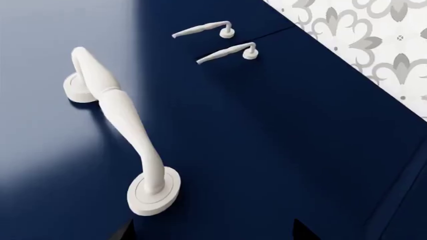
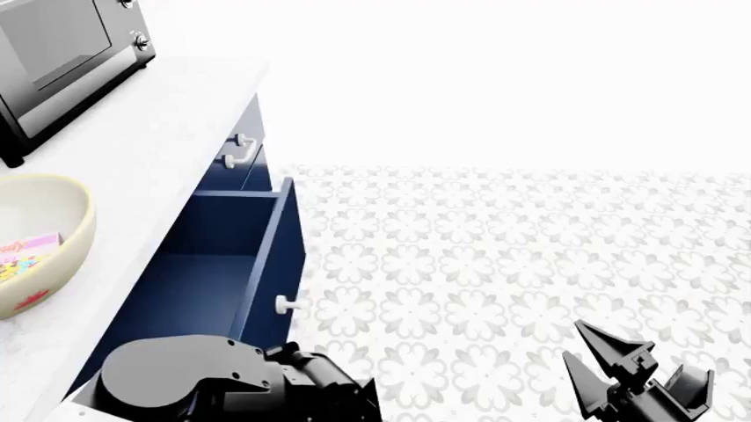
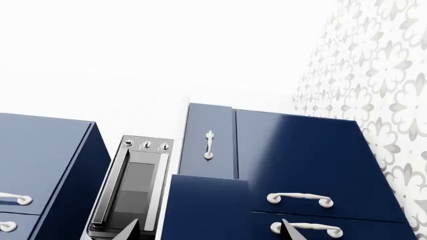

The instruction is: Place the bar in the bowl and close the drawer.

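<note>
Closing is what remains, I judge: the small pink-and-yellow flat bar (image 2: 26, 249) already lies inside the round cream-white glossy bowl (image 2: 65, 251) on the white worktop (image 2: 153, 132), while the wide navy-blue drawer (image 2: 217, 272) stands pulled out over the patterned tile floor (image 2: 505, 255). The left tool sits close to a curved white handle (image 1: 123, 125) on a navy front, likely lined up to push; whether it is clenched I cannot tell. The right tool (image 2: 616, 374) hangs released, clear of everything.
</note>
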